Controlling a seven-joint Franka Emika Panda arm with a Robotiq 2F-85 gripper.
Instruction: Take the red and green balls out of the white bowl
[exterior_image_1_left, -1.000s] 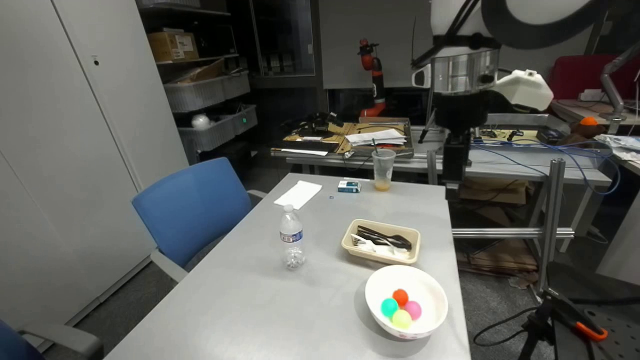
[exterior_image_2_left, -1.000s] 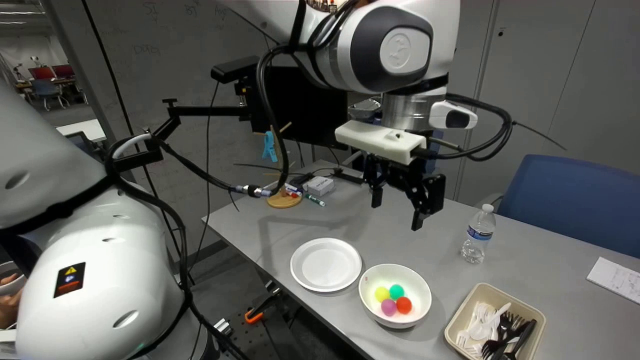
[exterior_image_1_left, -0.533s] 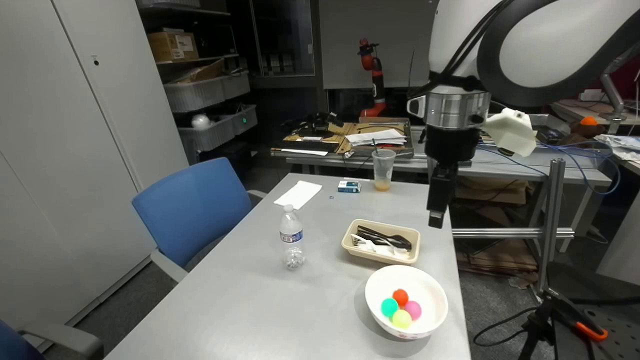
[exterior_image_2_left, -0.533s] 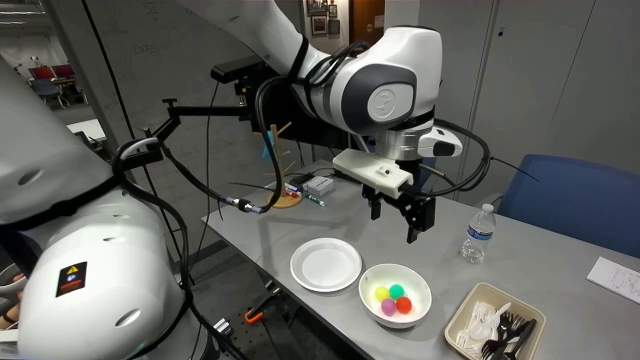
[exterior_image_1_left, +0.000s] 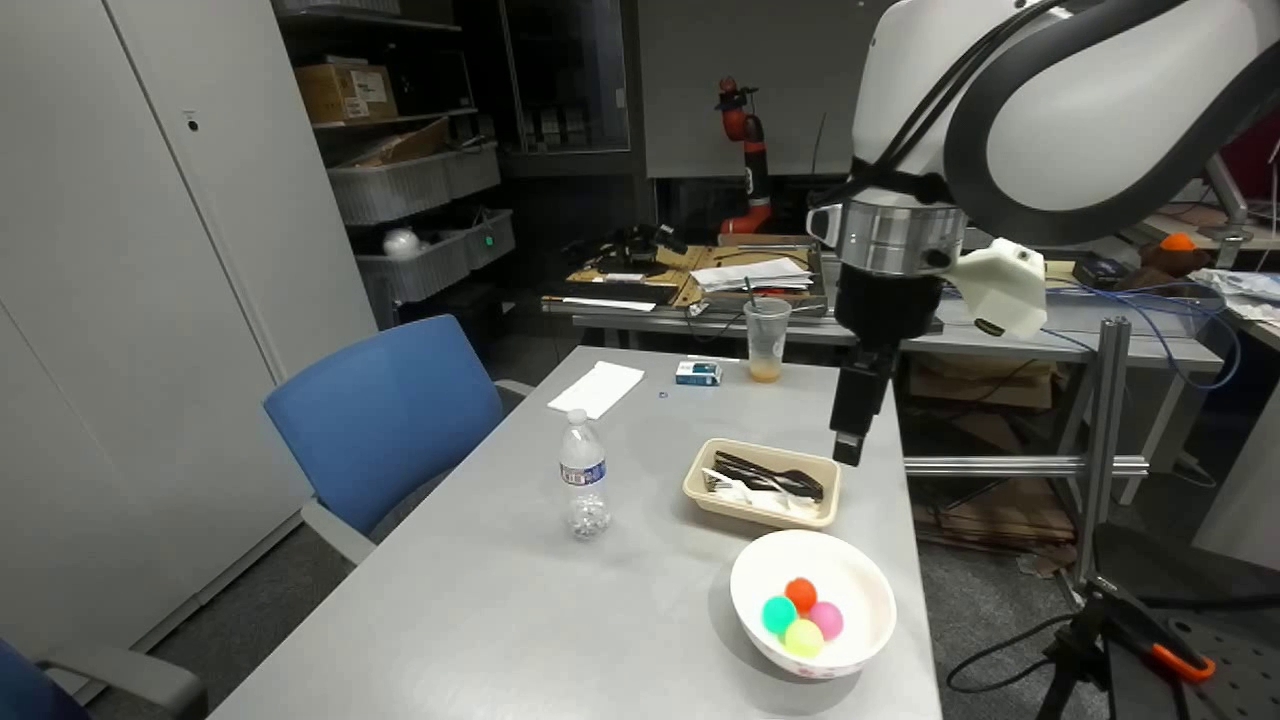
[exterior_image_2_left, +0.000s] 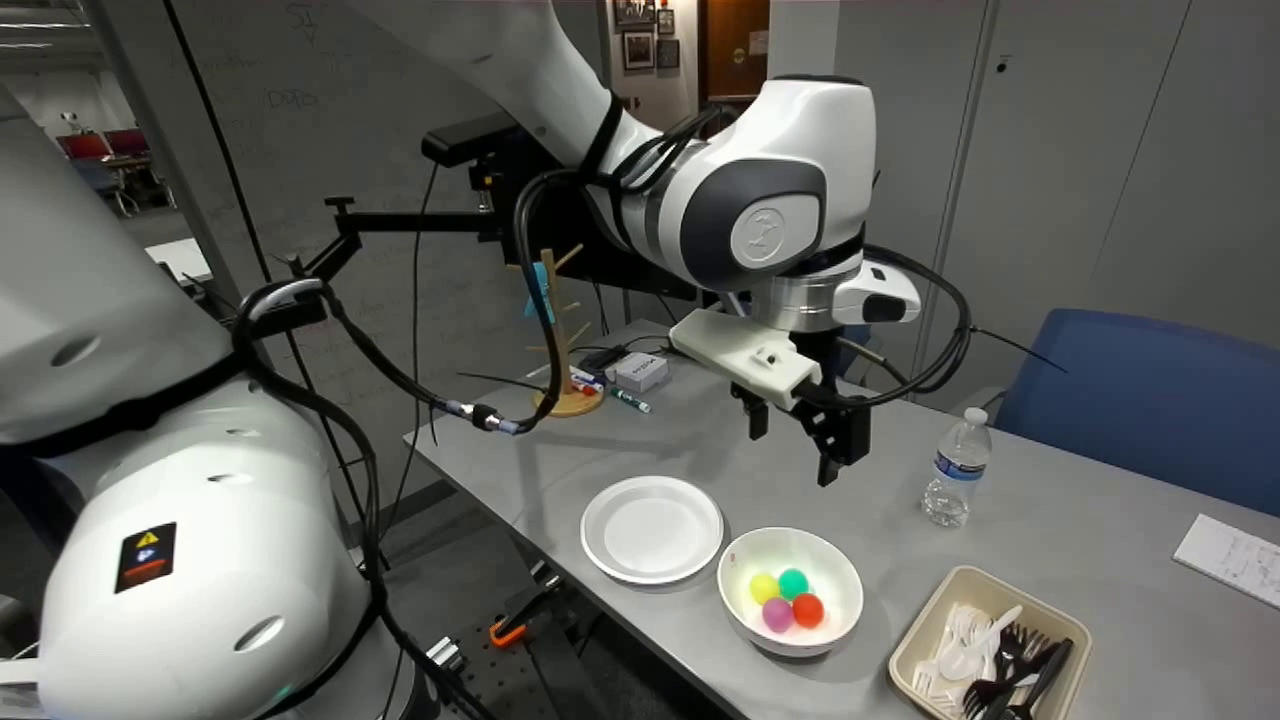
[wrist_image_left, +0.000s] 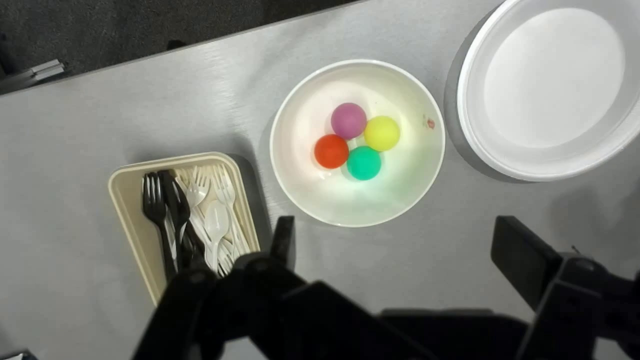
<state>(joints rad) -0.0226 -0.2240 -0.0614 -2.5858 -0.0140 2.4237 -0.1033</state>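
The white bowl (wrist_image_left: 370, 207) stands on the table, and it shows in both exterior views (exterior_image_1_left: 862, 590) (exterior_image_2_left: 838, 578). The red ball (wrist_image_left: 331, 151) and the green ball (wrist_image_left: 364, 163) lie in it, touching or nearly touching. A pink-purple ball (wrist_image_left: 349, 121) and a yellow ball (wrist_image_left: 382, 133) lie in it too. The red ball (exterior_image_1_left: 801, 595) (exterior_image_2_left: 807, 610) and green ball (exterior_image_1_left: 779, 614) (exterior_image_2_left: 793, 582) show in both exterior views. My gripper (wrist_image_left: 395, 230) is open and empty, well above the table. In the wrist view its fingers are just below the bowl's near rim. It also shows in both exterior views (exterior_image_1_left: 847, 450) (exterior_image_2_left: 793, 457).
A beige tray of utensils (wrist_image_left: 132, 227) stands beside the bowl, partly behind one finger in the wrist view. A white plate (wrist_image_left: 555, 77) lies on the bowl's other side. A water bottle (exterior_image_2_left: 957, 470) stands upright farther off. The table edge (wrist_image_left: 150, 60) runs past the bowl.
My arm and gripper have come down toward the table, and moved left in an exterior view. The descent slows in the last half second. The balls and bowl have not moved.
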